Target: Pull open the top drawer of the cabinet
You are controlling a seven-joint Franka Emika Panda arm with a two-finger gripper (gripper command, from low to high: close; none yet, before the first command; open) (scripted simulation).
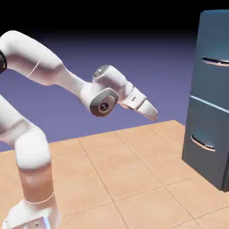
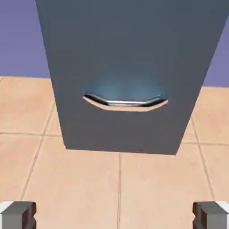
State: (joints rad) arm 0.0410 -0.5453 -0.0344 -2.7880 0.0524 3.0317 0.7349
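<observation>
The cabinet [image 1: 214,103] stands dark blue-grey at the exterior view's right edge, with two stacked drawer fronts. The top drawer [image 1: 213,82] is flush, and its curved silver handle [image 1: 215,61] sits high up. My gripper [image 1: 151,112] hangs in the air well to the left of the cabinet, pointing down and towards it, lower than the top handle. It is open and empty. In the hand view the cabinet [image 2: 129,49] fills the upper middle. The one silver handle [image 2: 125,102] there sits near its base, so it is the lower drawer's. My fingertips [image 2: 18,215] stand far apart.
The lower drawer [image 1: 206,127] is shut, and its handle [image 1: 202,144] sits below the top one. Tan tiled floor [image 1: 134,179] stretches between my arm and the cabinet. My arm's elbow and forearm [image 1: 49,67] rise at the exterior view's left.
</observation>
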